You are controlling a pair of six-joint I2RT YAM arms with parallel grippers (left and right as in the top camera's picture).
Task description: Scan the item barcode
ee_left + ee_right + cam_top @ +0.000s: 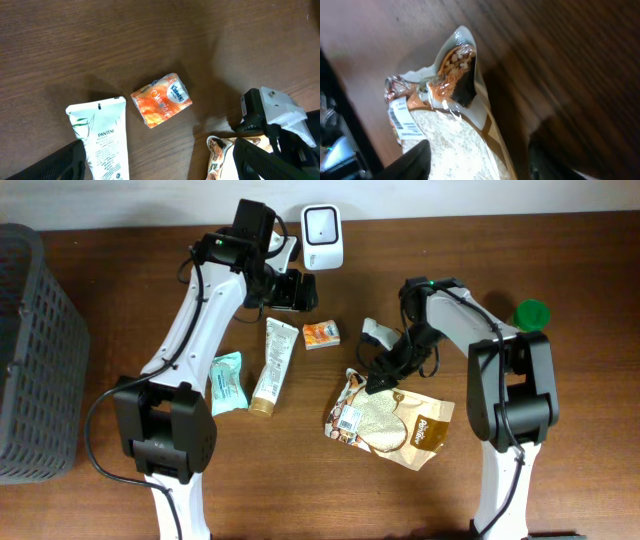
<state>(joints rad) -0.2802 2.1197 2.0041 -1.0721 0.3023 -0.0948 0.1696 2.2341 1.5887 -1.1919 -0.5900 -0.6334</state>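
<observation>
A rice bag (392, 423) lies flat on the wooden table, its white barcode label (348, 418) facing up at the left end. My right gripper (380, 378) hovers over the bag's top corner. In the right wrist view the bag (455, 135) and label (402, 120) fill the space between my fingers, which stand apart, and a strip of wood shows beside the right finger (555, 160). The right gripper (480, 167) looks open. A white scanner (322, 237) stands at the back. My left gripper (295, 290) is open near it, holding nothing (160, 164).
A Pantene tube (271, 366) (102, 137), an orange tissue pack (321, 334) (161, 100) and a teal packet (226, 381) lie left of the bag. A grey basket (35, 350) stands at the far left edge. A green lid (532, 313) sits by the right arm.
</observation>
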